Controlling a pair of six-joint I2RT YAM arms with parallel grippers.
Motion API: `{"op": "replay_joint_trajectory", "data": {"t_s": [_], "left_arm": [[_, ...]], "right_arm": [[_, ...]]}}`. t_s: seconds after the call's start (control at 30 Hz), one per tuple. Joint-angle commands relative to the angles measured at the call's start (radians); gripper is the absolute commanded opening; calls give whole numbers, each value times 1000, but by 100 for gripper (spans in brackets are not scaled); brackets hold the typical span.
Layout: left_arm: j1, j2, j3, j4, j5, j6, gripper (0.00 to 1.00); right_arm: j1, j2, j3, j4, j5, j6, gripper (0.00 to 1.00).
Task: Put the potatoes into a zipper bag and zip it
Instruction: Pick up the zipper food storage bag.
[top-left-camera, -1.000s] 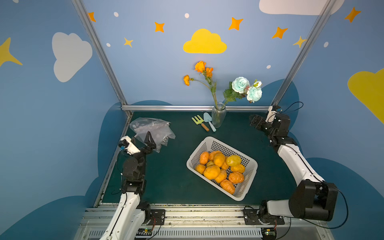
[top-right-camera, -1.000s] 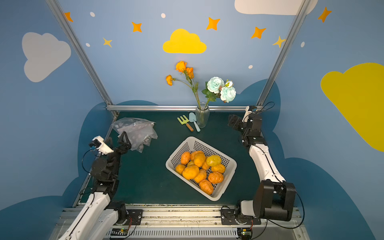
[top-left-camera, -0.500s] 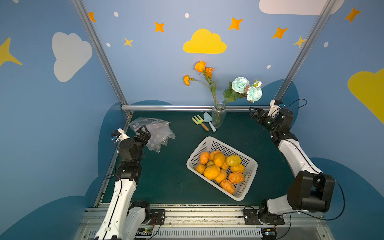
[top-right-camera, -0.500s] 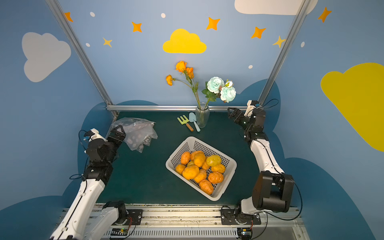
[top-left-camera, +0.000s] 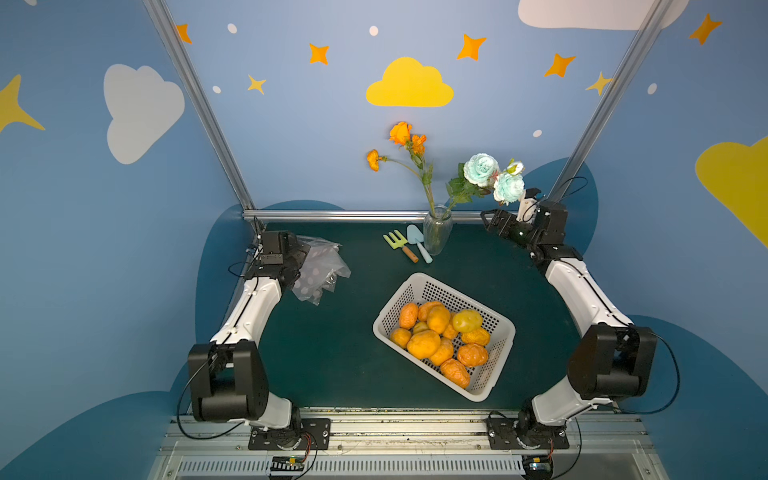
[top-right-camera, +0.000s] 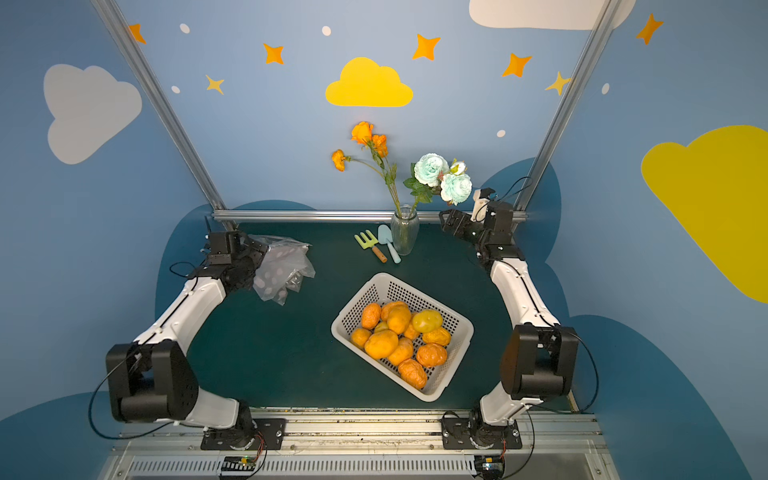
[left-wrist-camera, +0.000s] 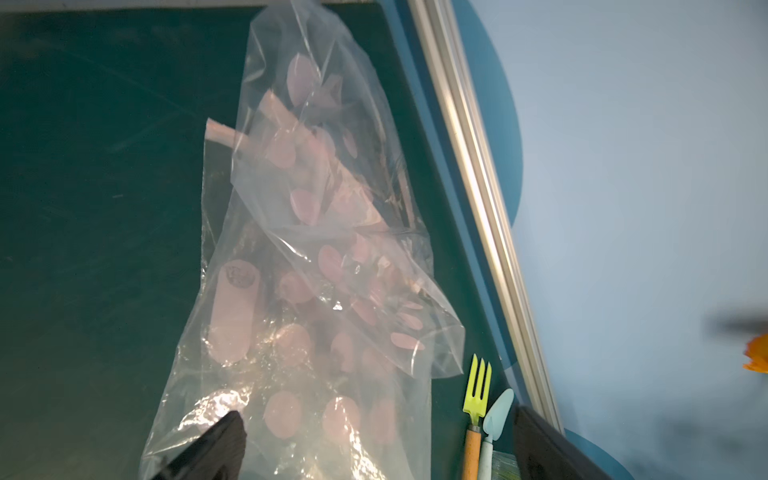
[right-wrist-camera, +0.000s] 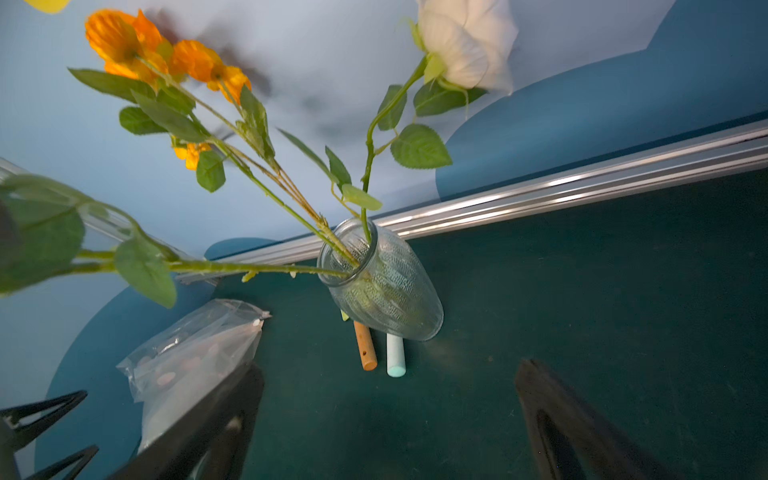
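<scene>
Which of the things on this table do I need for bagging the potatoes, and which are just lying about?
Needed:
- potatoes, piled in the white basket
- clear pink-dotted zipper bag, crumpled in the back corner

Lying about:
- glass vase with flowers
- green garden fork
- blue trowel

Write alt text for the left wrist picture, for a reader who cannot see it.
A crumpled clear zipper bag with pink dots lies on the dark green table, in front of the open left gripper. A garden fork and trowel lie beside it, near a metal rail.
</scene>
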Motion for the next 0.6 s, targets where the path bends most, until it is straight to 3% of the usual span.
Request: {"op": "replay_joint_trajectory", "data": {"t_s": [0.0,0.13,0.27,0.4,0.57], "left_arm": [[-11,81,85,-67,93,-6,100],[-82,169,218,-210,38,59,100],[-128,176,258,-328,-30,60,100],[-178,81,192,-386,-118,-2,100],[-285,-100,-2,-240,-152,-70,100]], "right_arm": [[25,24,48,-70,21,-63,97],[47,42,79,-104,32,-85,97],[59,48,91,-117,33,-93,97],[66,49,93,-121,32,-97,97],[70,52,95,-129,29,-98,97]]}}
